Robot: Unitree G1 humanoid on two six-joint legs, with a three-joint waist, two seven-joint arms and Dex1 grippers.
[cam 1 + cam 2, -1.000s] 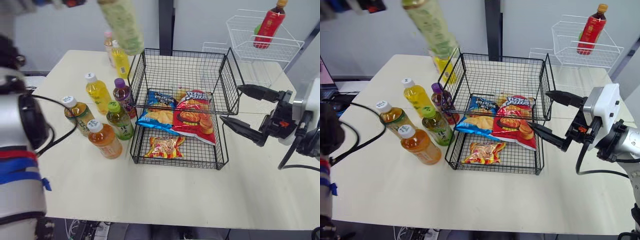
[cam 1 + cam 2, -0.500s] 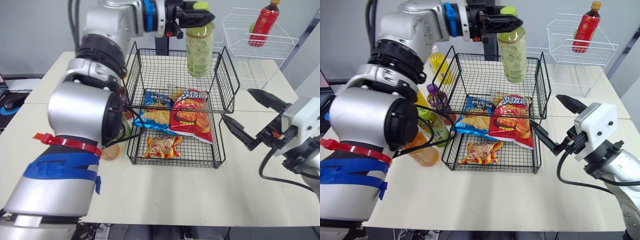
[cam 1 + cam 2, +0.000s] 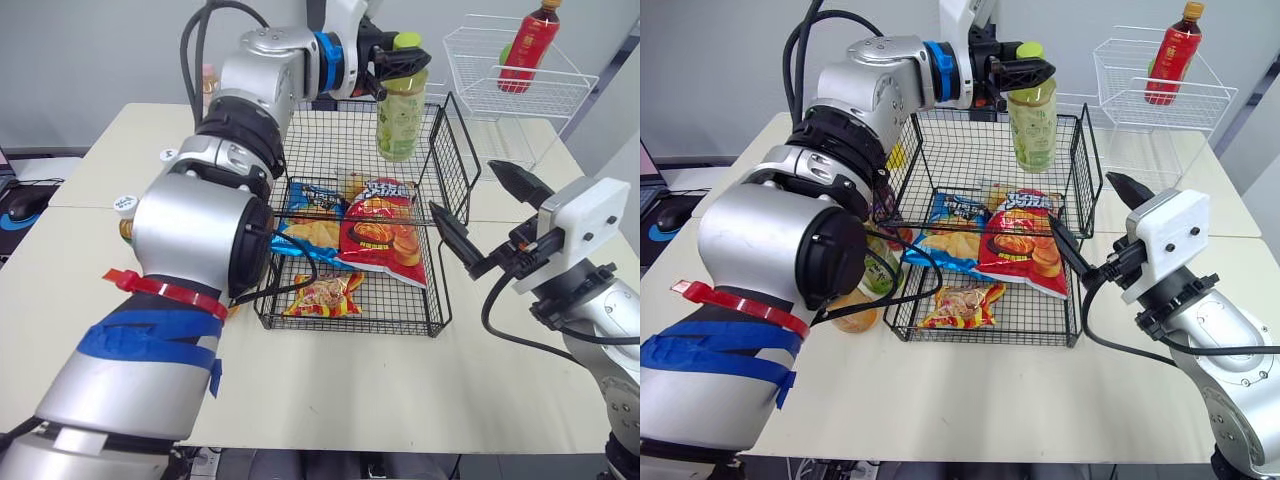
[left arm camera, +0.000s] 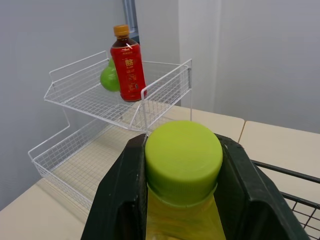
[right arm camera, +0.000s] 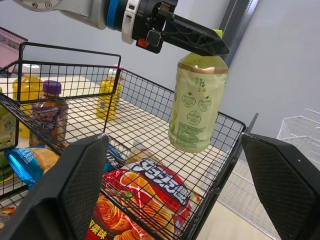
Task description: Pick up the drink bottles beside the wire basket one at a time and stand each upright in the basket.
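While the left fingers (image 4: pixel 117 200) are pinching its neck under the green cap (image 4: pixel 183 160), the tea bottle (image 3: pixel 399 118) is hanging upright over the upper tier of the wire basket (image 3: pixel 458 150), base pointing straight down; the right fingers (image 3: pixel 452 233) are standing spread beside the basket.

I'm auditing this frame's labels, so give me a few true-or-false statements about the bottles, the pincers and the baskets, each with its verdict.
1. The left pincer grips the green-capped bottle at its cap. True.
2. The right pincer is shut on a bottle. False: it is open and empty, to the right of the black wire basket.
3. The red bottle stands in the black wire basket. False: it stands in the white wire rack.
4. Snack bags lie in the black wire basket. True.
5. The green-capped bottle lies on its side. False: it hangs roughly upright over the basket's upper tier.
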